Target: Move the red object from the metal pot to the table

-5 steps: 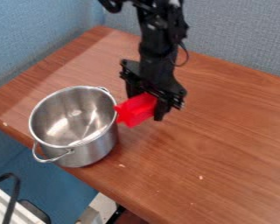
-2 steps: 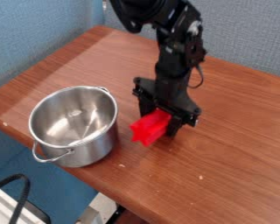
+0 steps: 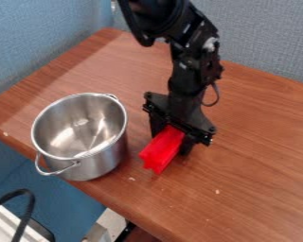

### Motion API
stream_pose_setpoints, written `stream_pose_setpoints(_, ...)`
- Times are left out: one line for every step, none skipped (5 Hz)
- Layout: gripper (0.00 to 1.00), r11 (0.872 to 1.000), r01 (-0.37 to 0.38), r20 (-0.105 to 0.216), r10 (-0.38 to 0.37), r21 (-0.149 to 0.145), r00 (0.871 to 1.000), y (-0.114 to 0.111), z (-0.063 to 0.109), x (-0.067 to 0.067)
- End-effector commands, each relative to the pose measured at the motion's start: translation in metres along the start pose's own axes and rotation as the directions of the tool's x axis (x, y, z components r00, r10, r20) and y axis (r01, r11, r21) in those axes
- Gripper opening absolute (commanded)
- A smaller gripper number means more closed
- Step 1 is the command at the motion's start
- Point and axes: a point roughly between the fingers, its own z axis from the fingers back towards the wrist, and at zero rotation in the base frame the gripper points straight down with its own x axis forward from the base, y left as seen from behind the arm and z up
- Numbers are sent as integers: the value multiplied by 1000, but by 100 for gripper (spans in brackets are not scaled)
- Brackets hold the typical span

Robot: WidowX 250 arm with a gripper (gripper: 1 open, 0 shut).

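Pincer (image 3: 174, 138) clamped on red object (image 3: 162, 151) at frame centre, lower end at wooden surface (image 3: 256, 132), contact unclear, fingertips hidden, metal pot (image 3: 79, 134) left, apart.

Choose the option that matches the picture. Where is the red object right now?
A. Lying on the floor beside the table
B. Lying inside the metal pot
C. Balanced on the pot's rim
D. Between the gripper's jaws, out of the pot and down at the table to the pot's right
D. The red object sits between the jaws of the gripper above the table, and the metal pot holds nothing.
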Motion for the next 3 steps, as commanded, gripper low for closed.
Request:
stream_pose_setpoints(0,999,38,13,-38,2,999,-7,6,9)
stream_pose_setpoints(0,998,58,-9,-58,-4,998,-9,6,5)
stream_pose_setpoints(0,997,79,-26,-80,-11,996,-11,6,1)
